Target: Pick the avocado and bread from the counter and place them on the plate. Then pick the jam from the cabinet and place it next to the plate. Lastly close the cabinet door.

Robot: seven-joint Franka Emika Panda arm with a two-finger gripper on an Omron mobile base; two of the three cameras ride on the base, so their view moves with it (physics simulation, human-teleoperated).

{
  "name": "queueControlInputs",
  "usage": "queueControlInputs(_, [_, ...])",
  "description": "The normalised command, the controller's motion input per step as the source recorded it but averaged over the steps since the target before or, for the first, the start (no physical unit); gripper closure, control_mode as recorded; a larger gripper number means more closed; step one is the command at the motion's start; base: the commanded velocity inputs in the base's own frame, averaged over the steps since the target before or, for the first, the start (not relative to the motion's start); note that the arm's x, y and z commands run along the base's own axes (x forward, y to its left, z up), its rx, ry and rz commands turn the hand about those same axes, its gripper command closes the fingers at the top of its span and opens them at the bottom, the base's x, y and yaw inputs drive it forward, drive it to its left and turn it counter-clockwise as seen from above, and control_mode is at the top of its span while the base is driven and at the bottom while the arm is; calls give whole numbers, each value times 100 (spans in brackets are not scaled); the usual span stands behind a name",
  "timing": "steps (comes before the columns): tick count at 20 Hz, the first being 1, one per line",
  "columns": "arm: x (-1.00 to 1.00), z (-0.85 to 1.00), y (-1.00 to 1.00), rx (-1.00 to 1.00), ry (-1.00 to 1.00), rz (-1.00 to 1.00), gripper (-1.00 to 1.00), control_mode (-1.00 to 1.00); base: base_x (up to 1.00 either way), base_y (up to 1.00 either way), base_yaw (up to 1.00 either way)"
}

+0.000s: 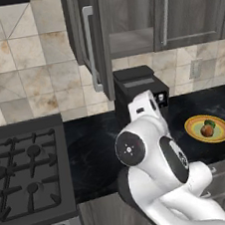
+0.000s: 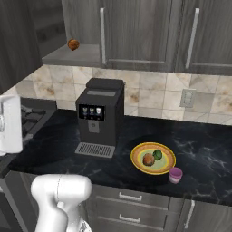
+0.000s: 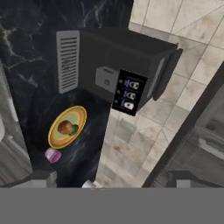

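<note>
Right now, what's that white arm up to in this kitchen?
It is laying out food. The avocado and the bread already sit on the yellow plate on the black counter, and the jam stands beside the plate. The gripper is open and holds nothing. The cabinet door hangs open above the coffee machine, so closing it appears to be what remains.
</note>
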Motion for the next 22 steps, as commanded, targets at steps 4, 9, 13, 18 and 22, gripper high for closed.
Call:
queueControlInputs(4, [-19,-27,55,-14,-8,0,-100,-100,0,0,0])
queueControlInputs(9, [-18,-13,55,-11,-10,0,-100,-100,0,0,0])
queueControlInputs(13, [-9,0,56,-7,-9,-2,-100,-100,0,0,0])
queueControlInputs(18, [0,0,55,-3,-7,-7,-100,-100,0,0,0])
queueControlInputs(22, [0,0,49,0,-9,-8,-100,-100,0,0,0])
